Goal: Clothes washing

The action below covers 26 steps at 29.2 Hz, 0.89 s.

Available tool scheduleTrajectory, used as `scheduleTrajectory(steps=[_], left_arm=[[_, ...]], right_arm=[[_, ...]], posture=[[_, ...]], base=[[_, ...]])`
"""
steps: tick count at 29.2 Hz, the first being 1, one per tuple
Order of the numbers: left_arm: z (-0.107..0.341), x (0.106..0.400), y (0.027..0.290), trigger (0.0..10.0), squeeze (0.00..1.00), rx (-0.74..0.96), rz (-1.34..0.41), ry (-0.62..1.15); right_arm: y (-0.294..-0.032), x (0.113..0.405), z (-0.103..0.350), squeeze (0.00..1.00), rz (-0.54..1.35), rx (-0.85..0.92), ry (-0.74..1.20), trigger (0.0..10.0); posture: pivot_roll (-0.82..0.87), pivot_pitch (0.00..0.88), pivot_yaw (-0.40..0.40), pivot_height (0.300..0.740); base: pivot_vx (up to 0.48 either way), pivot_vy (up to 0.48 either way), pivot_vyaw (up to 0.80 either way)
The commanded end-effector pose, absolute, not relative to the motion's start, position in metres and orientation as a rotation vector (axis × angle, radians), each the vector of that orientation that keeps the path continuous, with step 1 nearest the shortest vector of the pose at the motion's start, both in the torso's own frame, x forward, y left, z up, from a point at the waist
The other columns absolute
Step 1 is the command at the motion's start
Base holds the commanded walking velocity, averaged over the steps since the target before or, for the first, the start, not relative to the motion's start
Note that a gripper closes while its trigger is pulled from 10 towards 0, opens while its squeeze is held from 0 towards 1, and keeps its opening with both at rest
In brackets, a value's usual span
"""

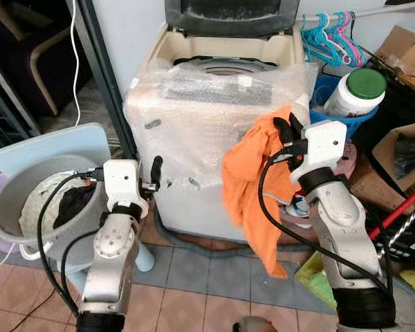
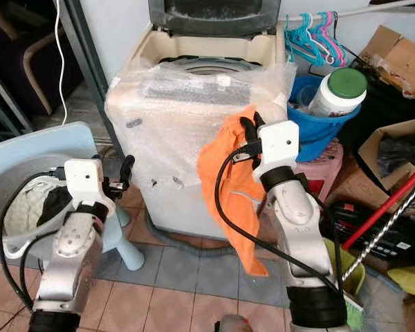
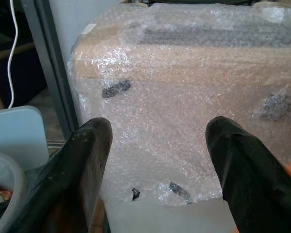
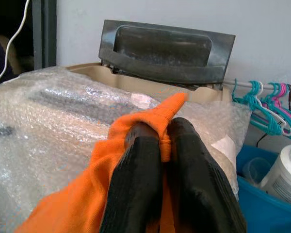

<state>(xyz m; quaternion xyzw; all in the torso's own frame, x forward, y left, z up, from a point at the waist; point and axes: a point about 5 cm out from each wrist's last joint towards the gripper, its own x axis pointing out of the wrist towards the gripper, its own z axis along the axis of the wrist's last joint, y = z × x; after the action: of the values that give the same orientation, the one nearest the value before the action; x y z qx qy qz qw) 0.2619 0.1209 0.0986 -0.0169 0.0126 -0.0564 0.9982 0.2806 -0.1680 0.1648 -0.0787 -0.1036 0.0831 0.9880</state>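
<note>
1. A floor (image 1: 194, 290) of pinkish and grey tiles runs under everything, with a white wall (image 1: 124, 34) behind and a dark metal post (image 1: 104, 76) on the robot's left.
2. A top-loading washing machine (image 1: 221, 138) stands against the wall, its body wrapped in bubble wrap and its dark lid (image 1: 232, 15) raised upright at the back.
3. On the robot's left, a grey basin (image 1: 28, 200) rests on a pale blue stool (image 1: 55, 149); light and dark clothes (image 1: 62, 204) lie piled inside it.
4. On the right of the machine are cardboard boxes (image 1: 408, 48), a blue tub (image 1: 332, 104) with a white green-capped jar (image 1: 353, 90) leaning in it, and turquoise and pink hangers (image 1: 328, 34) on a rail.
5. An orange cloth (image 1: 252, 187) hangs down in front of the machine's right front corner, its lower end well above the floor.
6. The right gripper (image 4: 164, 128) is closed tight on a top fold of the orange cloth, level with the machine's upper edge.
7. The left gripper (image 3: 157, 145) has its fingers spread wide and holds nothing; it points at the machine's left front face, just beside the basin.
</note>
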Motion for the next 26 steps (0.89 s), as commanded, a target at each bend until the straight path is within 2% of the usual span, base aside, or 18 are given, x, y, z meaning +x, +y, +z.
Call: scheduleTrajectory(steps=[1,8,17,18,26], left_arm=[[0.091,0.255,0.141,10.0,0.00,0.022,-0.070,0.043],[0.072,0.242,0.161,10.0,0.00,0.054,0.005,0.109],[0.082,0.250,0.152,10.0,0.00,0.038,-0.013,0.061],[0.083,0.251,0.148,10.0,0.00,0.030,-0.030,0.059],[0.084,0.253,0.143,10.0,0.00,0.067,-0.057,0.042]], right_arm=[[-0.157,0.279,0.178,0.00,0.191,-0.135,-0.276,10.0],[-0.152,0.283,0.189,0.00,0.216,-0.148,-0.321,10.0],[-0.156,0.306,0.237,0.00,0.210,-0.189,-0.475,10.0],[-0.153,0.319,0.260,0.00,0.240,-0.193,-0.531,10.0],[-0.144,0.354,0.322,0.00,0.313,-0.226,-0.666,10.0]], posture=[[-0.05,0.045,0.043,0.740],[-0.04,0.041,0.039,0.740],[-0.03,0.039,0.040,0.740],[-0.04,0.040,0.044,0.740],[-0.03,0.041,0.040,0.740]], base=[[0.431,0.000,0.00],[0.423,0.073,0.00],[0.390,0.268,0.58],[0.000,0.000,0.52],[0.037,0.000,0.51]])
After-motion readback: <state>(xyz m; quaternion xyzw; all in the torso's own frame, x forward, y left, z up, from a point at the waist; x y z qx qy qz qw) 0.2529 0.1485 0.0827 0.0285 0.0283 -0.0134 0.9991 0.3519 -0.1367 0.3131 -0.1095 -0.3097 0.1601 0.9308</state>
